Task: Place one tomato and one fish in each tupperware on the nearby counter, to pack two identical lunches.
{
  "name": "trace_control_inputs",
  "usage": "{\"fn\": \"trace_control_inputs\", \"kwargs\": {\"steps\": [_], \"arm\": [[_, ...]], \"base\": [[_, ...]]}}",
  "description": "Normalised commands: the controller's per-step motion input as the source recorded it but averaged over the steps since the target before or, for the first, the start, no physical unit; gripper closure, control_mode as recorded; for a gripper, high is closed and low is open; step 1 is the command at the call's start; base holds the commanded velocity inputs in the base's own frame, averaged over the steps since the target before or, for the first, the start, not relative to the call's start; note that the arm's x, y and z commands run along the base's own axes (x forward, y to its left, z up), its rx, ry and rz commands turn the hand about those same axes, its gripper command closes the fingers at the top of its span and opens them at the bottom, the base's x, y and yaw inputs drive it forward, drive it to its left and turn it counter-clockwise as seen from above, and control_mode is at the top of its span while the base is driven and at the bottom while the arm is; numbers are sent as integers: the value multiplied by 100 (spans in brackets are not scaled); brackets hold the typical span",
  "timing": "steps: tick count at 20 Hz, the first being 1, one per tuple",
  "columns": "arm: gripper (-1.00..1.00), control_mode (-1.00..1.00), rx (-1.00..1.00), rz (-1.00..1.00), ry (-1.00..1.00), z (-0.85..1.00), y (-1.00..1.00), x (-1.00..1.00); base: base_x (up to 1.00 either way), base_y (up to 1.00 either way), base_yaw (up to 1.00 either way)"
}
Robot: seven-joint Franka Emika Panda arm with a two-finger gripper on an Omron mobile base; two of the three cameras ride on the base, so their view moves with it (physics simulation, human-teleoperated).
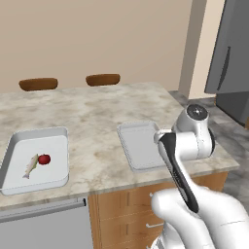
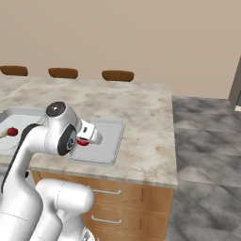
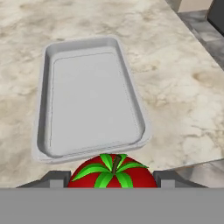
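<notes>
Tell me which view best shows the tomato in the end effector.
The hand view: the tomato sits between the end effector fingertips, green stem visible. The right base view shows a red sliver behind the wrist. In the left base view the arm hides it.

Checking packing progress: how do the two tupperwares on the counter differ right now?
The left tupperware holds a fish and a tomato; the right tupperware holds nothing yet. The left one sits far from the arm, while the right one lies just ahead of the claw, which grips a second tomato. Both are shallow grey rectangular trays on the counter.
</notes>
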Motion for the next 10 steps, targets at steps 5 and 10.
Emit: {"fn": "trace_control_inputs", "kwargs": {"steps": [5, 10], "arm": [[100, -100, 2, 0, 0, -73, 0, 79], [100, -100, 1, 0, 0, -32, 0, 80]], "base": [[0, 0, 0], [0, 0, 0]]}}
